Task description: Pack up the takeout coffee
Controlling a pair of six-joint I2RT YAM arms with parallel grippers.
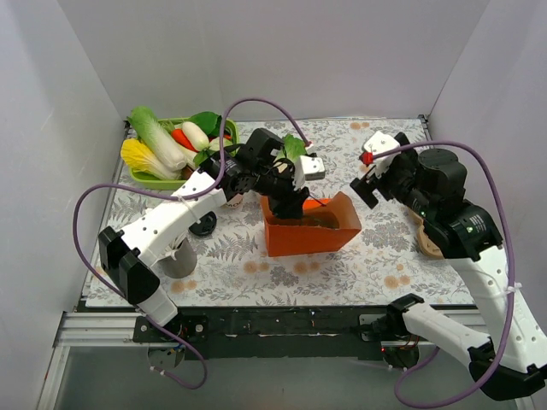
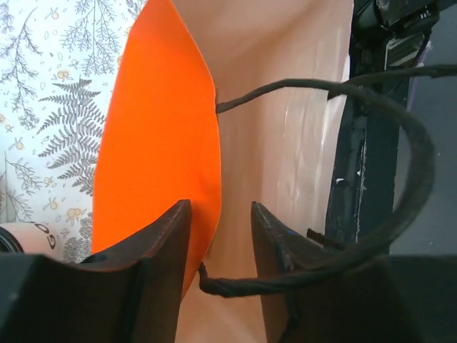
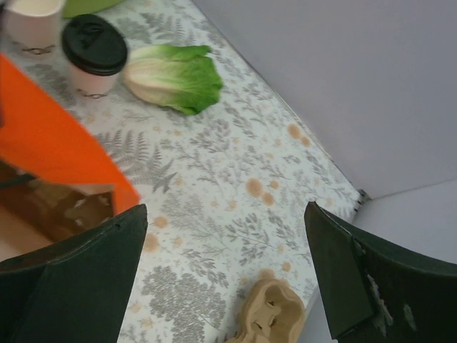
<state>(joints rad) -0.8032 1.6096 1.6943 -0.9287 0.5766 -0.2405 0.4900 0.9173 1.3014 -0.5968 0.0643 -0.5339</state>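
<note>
Takeout coffee [image 3: 93, 61] sits lidded on the bench [image 3: 235, 164] just behind the orange bag [image 1: 308, 237], next to a lettuce leaf [image 3: 175, 75]. Left tool [image 2: 220, 207] is partly open, bag's rim in the gap. Right tool [image 3: 225, 214] hangs beside the bag, spread wide, holding nothing.

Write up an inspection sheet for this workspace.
Surface: fern-print table cover, flat.
Job's things: takeout coffee upright on the cover, outside the orange bag.
Clutter: open cup, lettuce leaf, vegetable tray, loose black lid, cardboard carrier.
Grippers: left gripper open astride the bag's wall; right gripper open, empty.
Cables: purple cables looping off both arms.
Surroundings: white walls.
</note>
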